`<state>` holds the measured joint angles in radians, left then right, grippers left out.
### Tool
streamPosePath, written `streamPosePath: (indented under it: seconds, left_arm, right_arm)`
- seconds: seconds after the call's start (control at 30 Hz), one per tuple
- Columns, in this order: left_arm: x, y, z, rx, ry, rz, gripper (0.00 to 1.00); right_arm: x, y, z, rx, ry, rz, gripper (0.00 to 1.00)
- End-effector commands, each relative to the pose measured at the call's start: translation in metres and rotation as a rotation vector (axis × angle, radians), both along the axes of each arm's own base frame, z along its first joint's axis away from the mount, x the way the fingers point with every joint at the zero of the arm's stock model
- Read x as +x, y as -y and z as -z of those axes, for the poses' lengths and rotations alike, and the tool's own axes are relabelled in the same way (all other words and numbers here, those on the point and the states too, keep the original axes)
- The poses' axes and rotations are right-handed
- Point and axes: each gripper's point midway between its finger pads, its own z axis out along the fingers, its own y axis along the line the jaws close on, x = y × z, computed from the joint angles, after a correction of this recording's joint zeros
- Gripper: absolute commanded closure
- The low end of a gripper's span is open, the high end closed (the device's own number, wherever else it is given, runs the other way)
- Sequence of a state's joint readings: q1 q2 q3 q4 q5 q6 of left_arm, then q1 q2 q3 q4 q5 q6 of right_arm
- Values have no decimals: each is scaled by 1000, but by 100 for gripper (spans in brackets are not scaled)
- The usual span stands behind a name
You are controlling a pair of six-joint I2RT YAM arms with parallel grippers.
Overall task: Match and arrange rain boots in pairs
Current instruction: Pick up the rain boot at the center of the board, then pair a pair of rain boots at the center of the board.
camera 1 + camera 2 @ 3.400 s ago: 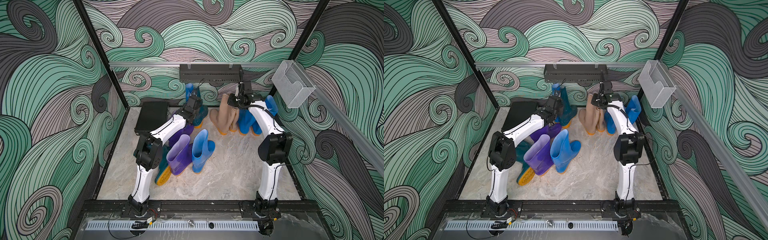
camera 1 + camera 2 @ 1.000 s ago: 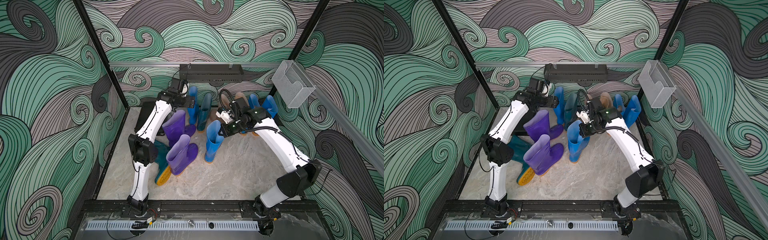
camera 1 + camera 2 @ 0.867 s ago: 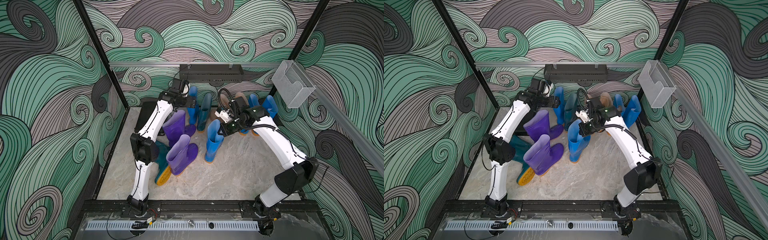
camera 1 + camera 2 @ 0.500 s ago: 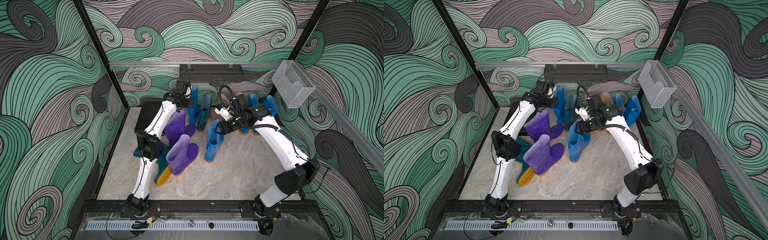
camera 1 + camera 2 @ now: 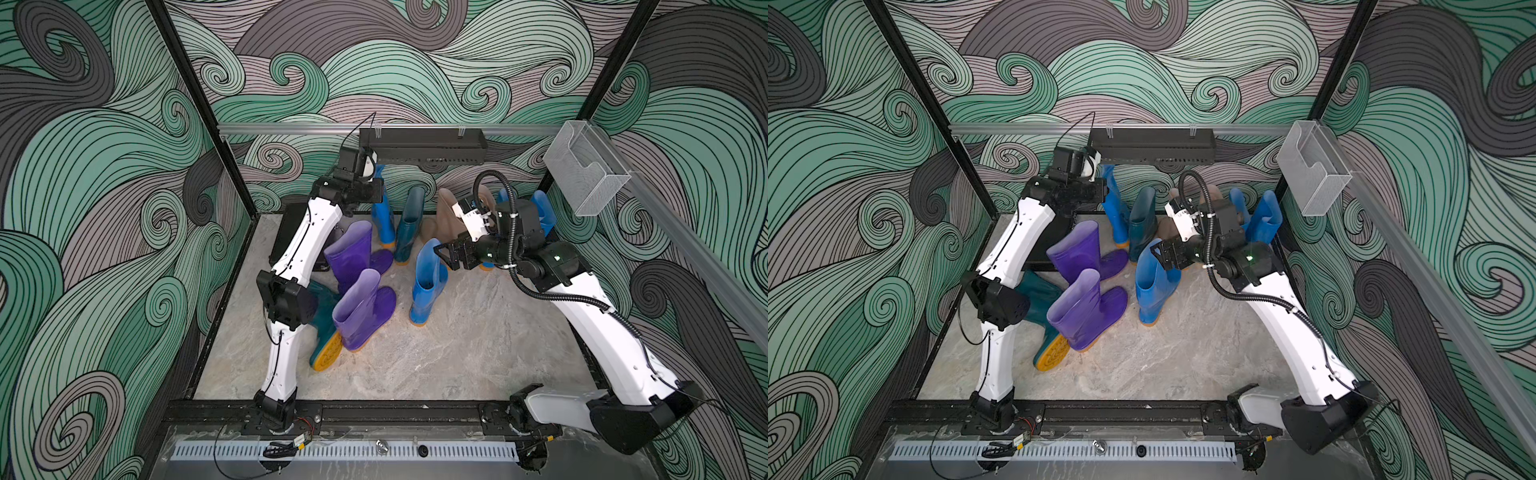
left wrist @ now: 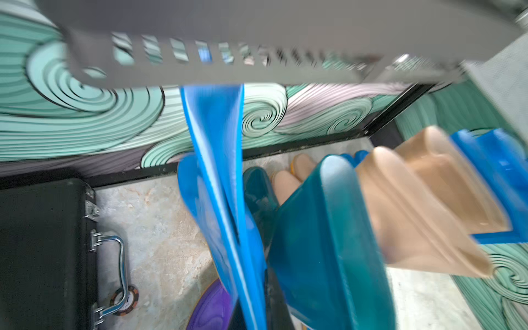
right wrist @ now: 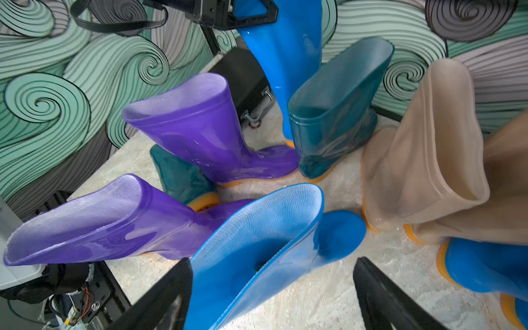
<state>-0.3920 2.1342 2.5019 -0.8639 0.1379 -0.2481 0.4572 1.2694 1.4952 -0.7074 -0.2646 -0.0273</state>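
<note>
Since a second ago the right pincer (image 5: pixel 446 255) has spread its jaws and released a mid-tabletop blue boot (image 5: pixel 428 286), which stands upright on the tabletop (image 5: pixel 478 353). The left pincer (image 5: pixel 377 192) has clamped onto the shaft of the back blue boot (image 6: pixel 217 171). The beige pair (image 5: pixel 445 204) and a blue pair (image 5: pixel 544 212) already stand together at the rear, and the purple boots (image 5: pixel 361 311) sit close together. What seems left is joining the two loose blues and bringing the upright teal boot (image 5: pixel 409 224) to the fallen teal boot (image 5: pixel 326 332).
</note>
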Motion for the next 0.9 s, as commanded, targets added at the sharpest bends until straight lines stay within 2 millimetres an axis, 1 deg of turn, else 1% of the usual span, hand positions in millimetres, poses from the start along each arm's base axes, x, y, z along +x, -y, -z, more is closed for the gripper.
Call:
streamPosePath:
  seconds: [0.0, 0.07, 0.2, 0.27, 0.37, 0.43, 0.53, 0.63, 0.7, 0.77, 0.8, 0.87]
  left_arm:
    - [-46, -14, -155, -182, 347, 25, 100]
    - [-62, -16, -172, -197, 377, 39, 100]
    - [-84, -21, -198, -218, 429, 49, 100]
    - [-95, -22, -210, -237, 452, 63, 100]
    - [-109, -21, -221, -258, 466, 88, 100]
    - [-117, -22, -226, -266, 473, 96, 100]
    - [-128, -22, -233, -265, 486, 108, 100]
    - [-136, -21, -234, -260, 484, 122, 100]
    - [-140, -19, -233, -259, 479, 130, 100]
    - [-144, -15, -231, -261, 472, 145, 100]
    - [-145, -12, -231, -262, 470, 154, 100]
    - [-149, -6, -230, -266, 465, 177, 100]
  right_arm:
    - [9, -23, -36, 45, 202, -45, 9]
    - [13, -33, -45, 34, 249, -41, 8]
    - [29, -59, -58, 48, 329, -45, 5]
    - [45, -69, -62, 48, 369, -12, 4]
    - [69, -80, -58, 33, 375, 24, 3]
    - [80, -87, -58, 34, 379, 27, 3]
    - [88, -104, -62, 76, 380, -15, 2]
    - [100, -108, -68, 109, 389, 20, 2]
    - [101, -111, -71, 133, 400, 19, 2]
    - [98, -118, -74, 158, 401, -25, 2]
    - [97, -122, -72, 161, 393, -46, 3]
    - [95, -129, -66, 160, 361, -85, 8]
